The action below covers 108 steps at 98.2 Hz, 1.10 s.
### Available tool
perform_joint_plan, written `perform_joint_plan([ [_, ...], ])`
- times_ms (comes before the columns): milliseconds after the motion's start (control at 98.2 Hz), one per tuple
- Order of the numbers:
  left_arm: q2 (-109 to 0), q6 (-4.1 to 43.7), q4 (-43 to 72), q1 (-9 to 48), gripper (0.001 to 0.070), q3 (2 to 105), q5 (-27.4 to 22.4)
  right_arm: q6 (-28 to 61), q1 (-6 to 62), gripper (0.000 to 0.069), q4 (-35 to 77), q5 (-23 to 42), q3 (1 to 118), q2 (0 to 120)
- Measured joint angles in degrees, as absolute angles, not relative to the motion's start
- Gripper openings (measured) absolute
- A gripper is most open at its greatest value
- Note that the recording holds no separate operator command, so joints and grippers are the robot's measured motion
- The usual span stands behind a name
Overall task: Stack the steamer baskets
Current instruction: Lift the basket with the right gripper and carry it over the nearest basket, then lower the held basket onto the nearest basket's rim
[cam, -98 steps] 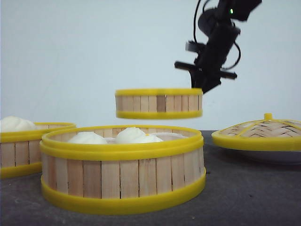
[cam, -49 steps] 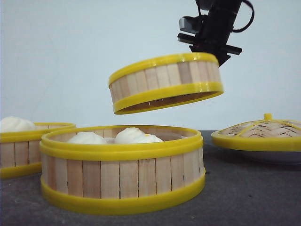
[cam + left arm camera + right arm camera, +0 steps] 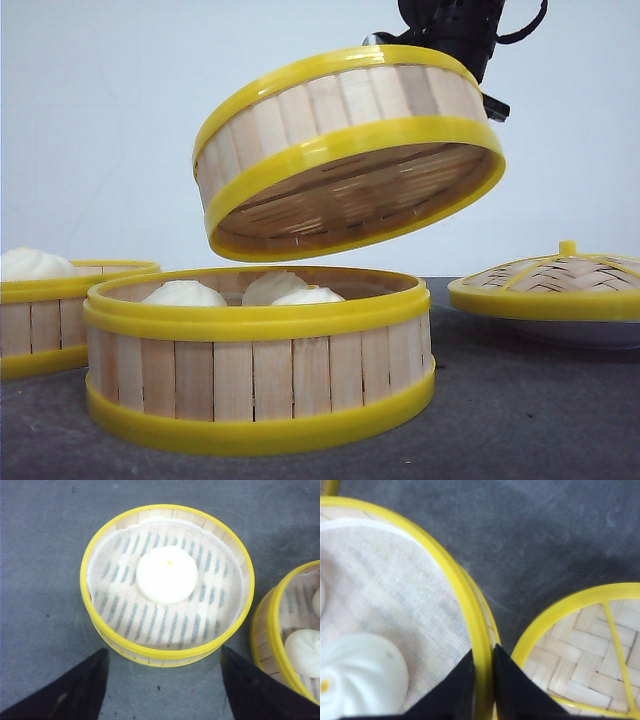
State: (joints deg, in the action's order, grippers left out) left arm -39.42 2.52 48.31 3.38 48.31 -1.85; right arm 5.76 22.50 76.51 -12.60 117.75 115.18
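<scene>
In the front view, a tilted steamer basket (image 3: pixel 345 150) is held in the air by the right gripper (image 3: pixel 455 35) above a second basket (image 3: pixel 260 360) of buns; a third basket (image 3: pixel 60 310) sits far left, a woven lid (image 3: pixel 555 285) right. In the left wrist view, the left gripper (image 3: pixel 162 685) is spread wide, empty, near that third basket (image 3: pixel 167 582). In the right wrist view, the lifted basket's rim (image 3: pixel 470 615) is pinched between the fingers (image 3: pixel 460 690).
</scene>
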Motion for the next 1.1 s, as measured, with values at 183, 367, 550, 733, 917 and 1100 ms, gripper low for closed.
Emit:
perform_joint_plan([
  [183, -39.4, 2.5, 48.4, 3.4, 0.0428, 48.3, -1.8, 5.9, 24.4, 0.0029, 73.5, -12.8, 110.5, 107.0],
  [367, -39.4, 2.5, 48.4, 3.4, 0.0428, 48.3, -1.8, 6.0, 26.1, 0.0029, 62.7, -15.9, 98.4, 97.7],
  [550, -39.4, 2.5, 48.4, 3.4, 0.0428, 48.3, -1.8, 6.2, 27.8, 0.0029, 53.5, -16.3, 87.7, 92.9],
  [733, -39.4, 2.5, 48.4, 3.4, 0.0428, 48.3, -1.8, 6.2, 28.9, 0.0029, 43.6, -16.3, 81.1, 92.4],
  [917, -39.4, 2.5, 48.4, 3.4, 0.0428, 48.3, -1.8, 6.2, 30.8, 0.0029, 35.5, -16.0, 75.4, 92.4],
  [1100, -39.4, 2.5, 48.4, 3.4, 0.0428, 48.3, -1.8, 6.1, 31.1, 0.0029, 30.9, -16.2, 74.3, 92.4],
])
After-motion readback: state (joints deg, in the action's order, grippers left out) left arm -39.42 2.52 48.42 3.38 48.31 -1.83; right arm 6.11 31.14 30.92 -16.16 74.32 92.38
